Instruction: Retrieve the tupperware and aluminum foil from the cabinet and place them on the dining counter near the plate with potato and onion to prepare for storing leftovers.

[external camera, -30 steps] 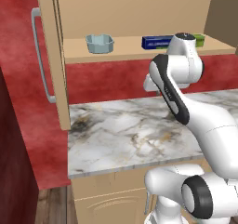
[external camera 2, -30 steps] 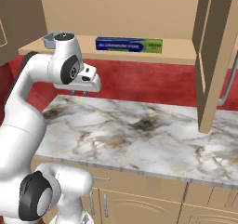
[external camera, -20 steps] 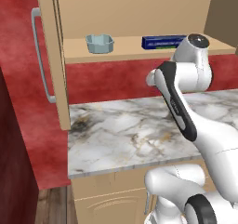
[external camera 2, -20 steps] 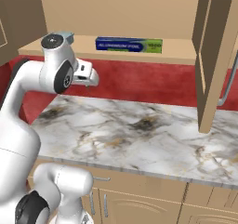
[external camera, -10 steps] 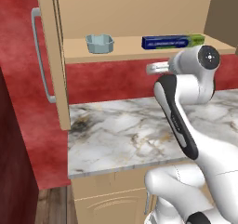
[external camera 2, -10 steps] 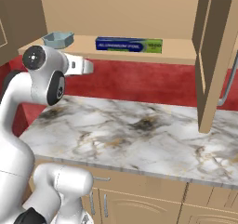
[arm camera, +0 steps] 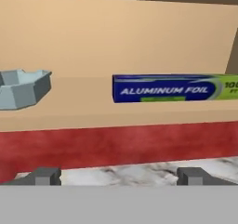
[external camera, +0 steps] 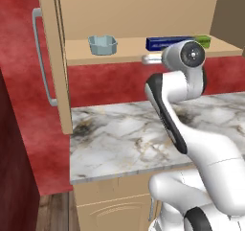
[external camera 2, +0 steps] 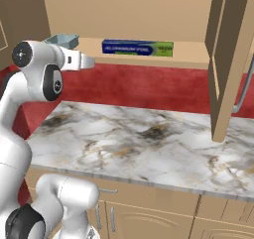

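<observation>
The tupperware (external camera: 102, 44) (external camera 2: 63, 40) (arm camera: 21, 88), a pale blue-grey faceted tub, stands on the left of the open cabinet's shelf (external camera: 124, 55) (external camera 2: 191, 59) (arm camera: 93, 111). The aluminum foil (external camera: 168, 42) (external camera 2: 136, 48) (arm camera: 172, 88), a dark blue box with a green end, lies to its right on the same shelf. My gripper (external camera: 143, 59) (external camera 2: 92, 62) (arm camera: 120, 175) hovers in front of the shelf edge, just below its level, facing the gap between tub and box. It is open with nothing between its fingertips (arm camera: 46, 175). The dining counter and the plate are out of view.
A marble wall counter (external camera: 129, 134) (external camera 2: 149, 144) runs under the cabinet, with a red wall behind it. The cabinet's open door (external camera: 55, 57) (external camera 2: 230, 59) with its grey bar handle (external camera: 40, 57) stands out over the counter's end.
The hand has risen from over the counter to about shelf height while the wrist swung back toward the base. The tub and the foil box have not moved.
</observation>
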Robot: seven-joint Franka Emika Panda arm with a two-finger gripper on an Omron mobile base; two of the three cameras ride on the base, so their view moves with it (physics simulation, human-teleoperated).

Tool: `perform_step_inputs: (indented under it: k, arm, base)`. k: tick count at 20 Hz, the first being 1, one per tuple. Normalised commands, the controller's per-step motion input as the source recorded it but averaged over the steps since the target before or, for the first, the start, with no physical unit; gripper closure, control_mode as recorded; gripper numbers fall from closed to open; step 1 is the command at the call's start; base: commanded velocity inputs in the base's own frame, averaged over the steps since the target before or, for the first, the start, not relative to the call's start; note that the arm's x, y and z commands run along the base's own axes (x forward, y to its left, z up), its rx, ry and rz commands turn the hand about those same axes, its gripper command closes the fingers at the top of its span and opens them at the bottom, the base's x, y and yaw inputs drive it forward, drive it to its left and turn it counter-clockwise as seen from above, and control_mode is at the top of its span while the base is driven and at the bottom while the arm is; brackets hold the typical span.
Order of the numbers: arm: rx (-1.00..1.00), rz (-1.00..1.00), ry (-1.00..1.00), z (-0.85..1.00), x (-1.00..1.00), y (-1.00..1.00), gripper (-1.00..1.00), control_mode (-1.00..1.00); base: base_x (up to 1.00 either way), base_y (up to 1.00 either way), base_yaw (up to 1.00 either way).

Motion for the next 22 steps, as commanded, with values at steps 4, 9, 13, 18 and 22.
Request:
perform_step_inputs:
  k: [4, 9, 13, 18, 22]
  arm:
    - [0.0, -0.16, 0.0, 0.23, 0.38, 0.21, -1.0, -1.0]
    - [0.0, -0.15, 0.02, 0.01, 0.41, 0.11, -1.0, -1.0]
    - [-0.01, -0.12, 0.04, 0.0, 0.4, 0.11, -1.0, -1.0]
    - [0.0, -0.1, 0.01, 0.0, 0.39, 0.0, -1.0, -1.0]
    - [0.0, -0.1, 0.0, 0.0, 0.32, 0.0, -1.0, -1.0]
  base:
    - [0.0, 0.0, 0.0]
    - [0.0, 0.0, 0.0]
    - [0.0, 0.0, 0.0]
    - [0.0, 0.0, 0.0]
    - [0.0, 0.0, 0.0]
